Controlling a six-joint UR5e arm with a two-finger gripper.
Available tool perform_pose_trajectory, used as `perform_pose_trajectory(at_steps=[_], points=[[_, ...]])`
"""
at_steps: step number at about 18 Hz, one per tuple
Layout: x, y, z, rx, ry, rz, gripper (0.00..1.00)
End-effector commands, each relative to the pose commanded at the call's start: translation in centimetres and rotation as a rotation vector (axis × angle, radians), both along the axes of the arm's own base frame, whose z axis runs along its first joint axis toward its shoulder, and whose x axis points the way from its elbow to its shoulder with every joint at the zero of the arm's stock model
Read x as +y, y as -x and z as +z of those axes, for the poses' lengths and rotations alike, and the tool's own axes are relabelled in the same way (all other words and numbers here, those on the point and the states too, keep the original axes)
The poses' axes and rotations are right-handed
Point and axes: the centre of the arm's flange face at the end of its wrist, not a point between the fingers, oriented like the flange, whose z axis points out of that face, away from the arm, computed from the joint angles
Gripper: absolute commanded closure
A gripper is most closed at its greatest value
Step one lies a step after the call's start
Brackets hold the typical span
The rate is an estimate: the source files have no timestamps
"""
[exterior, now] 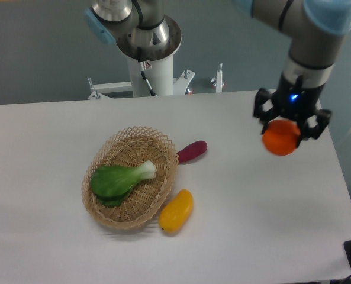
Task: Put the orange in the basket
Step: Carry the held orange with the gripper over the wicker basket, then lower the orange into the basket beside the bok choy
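Observation:
The round bright orange [281, 139] hangs above the right part of the white table, held between the black fingers of my gripper [285, 131], which is shut on it. The oval tan wicker basket [163, 155] sits left of centre on the table, well to the left of the gripper and lower in the view. A green leafy vegetable [119, 179] lies inside the basket.
An elongated yellow mango-like fruit [176, 210] lies against the basket's front right rim. A purple oblong vegetable [192, 151] lies just right of the basket's back rim. The arm's base column [151, 65] stands behind the table. The table's right edge [343, 177] runs close below the gripper.

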Motion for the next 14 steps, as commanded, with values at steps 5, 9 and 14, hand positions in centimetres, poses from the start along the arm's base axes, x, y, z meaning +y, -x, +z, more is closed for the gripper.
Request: perform_pose_trajectory(at_steps=[5,9,14], points=[[6.4,-8.7,-1.0,-0.083,-0.001,0.167,0.37],[9.3,-16.4,-5.3,-0.159,0.074,0.165,0.37],[10.5,-19.2,-9.9,-0.154,0.012,0.174,0.37]])
